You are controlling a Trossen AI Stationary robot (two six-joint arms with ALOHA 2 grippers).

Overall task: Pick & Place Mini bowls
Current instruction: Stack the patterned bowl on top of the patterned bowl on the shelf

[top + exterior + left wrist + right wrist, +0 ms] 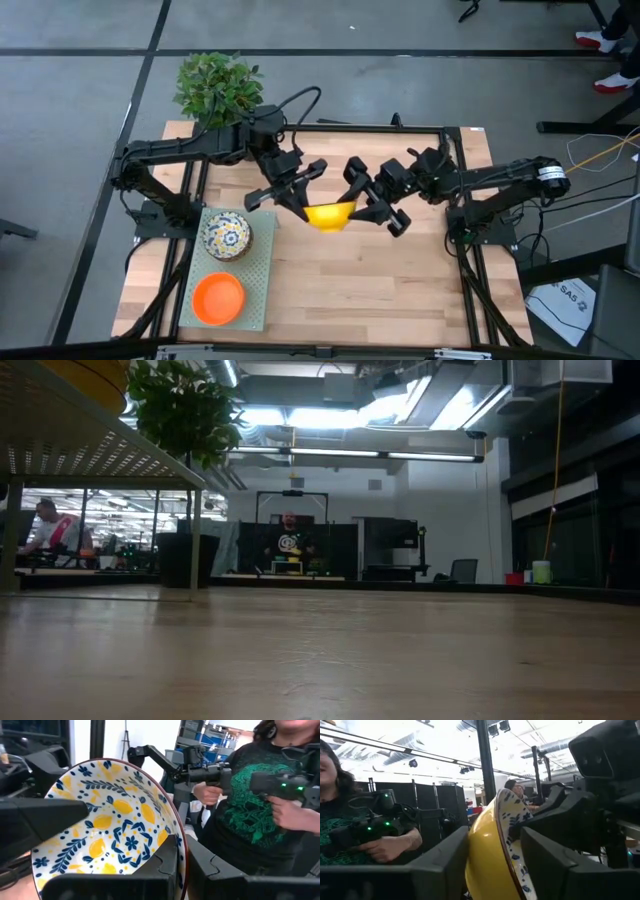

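A mini bowl (pixel 330 215), yellow outside and white with a blue-and-yellow pattern inside, hangs high over the table's middle between both arms. My left gripper (pixel 305 203) is shut on its rim. My right gripper (pixel 357 207) is open, with one finger (pixel 440 862) beside the yellow outer wall and the other (pixel 547 860) on the patterned side. Another patterned bowl (pixel 227 236) and an orange bowl (pixel 218 298) sit on their bases on a green perforated rack (pixel 262 285) at the left. My left gripper pinches the bowl's rim (pixel 179 845), one finger (pixel 162 867) inside the bowl and one (pixel 212 870) outside. The fingers come in level from the table's left. The bowl is lifted clear, tipped up on edge, its patterned inside (pixel 120 830) facing my left wrist.
A potted plant (pixel 218 88) stands at the table's far left corner. A person (pixel 250 805) stands at the table's near side holding two hand controllers. Bare wood (pixel 400 290) lies to the right of the rack.
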